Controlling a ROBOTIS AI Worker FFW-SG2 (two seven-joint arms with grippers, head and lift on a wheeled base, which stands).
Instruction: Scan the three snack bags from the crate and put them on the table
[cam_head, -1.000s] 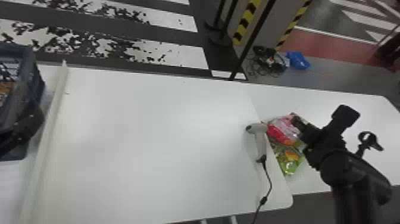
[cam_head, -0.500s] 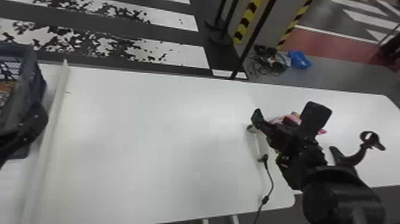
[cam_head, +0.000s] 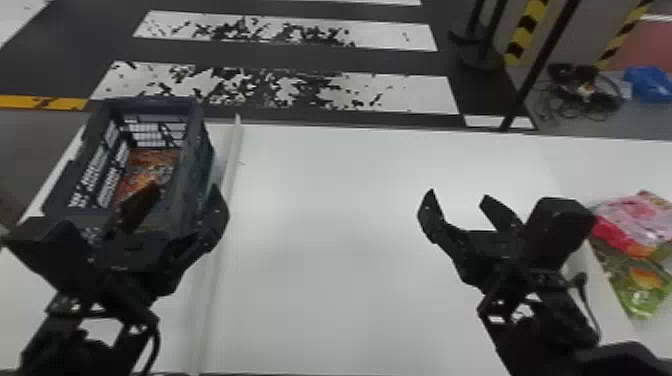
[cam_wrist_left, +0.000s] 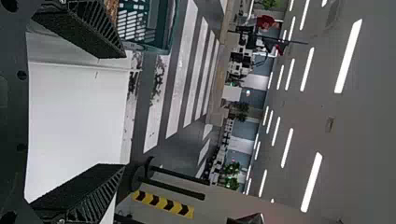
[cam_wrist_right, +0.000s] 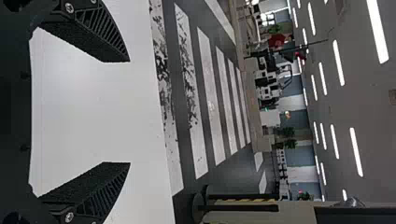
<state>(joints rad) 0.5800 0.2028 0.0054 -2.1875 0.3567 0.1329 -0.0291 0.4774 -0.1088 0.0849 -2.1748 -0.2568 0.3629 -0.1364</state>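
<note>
"Right gripper (cam_head: 459, 196) now sits left of the pink snack bag (cam_head: 631, 217) and green snack bag (cam_head: 645, 286) on the table (cam_head: 350, 225). Crate (cam_head: 199, 162)?"

"Head view: orange snack bag (cam_head: 152, 165) inside. Left wrist view: ceiling light (cam_wrist_left: 312, 182)."

"Tool state?"

"Right gripper, left gripper (cam_head: 186, 192): spread wide, empty."

Ceiling lights (cam_wrist_left: 348, 56): white strips, glaring in both my wrist views
Ceiling (cam_wrist_right: 373, 102): dim grey between strips
Table (cam_head: 350, 200): bright, I see faint soft shading mid-surface
Crate (cam_head: 197, 155): dark walls, I get little highlight
</note>
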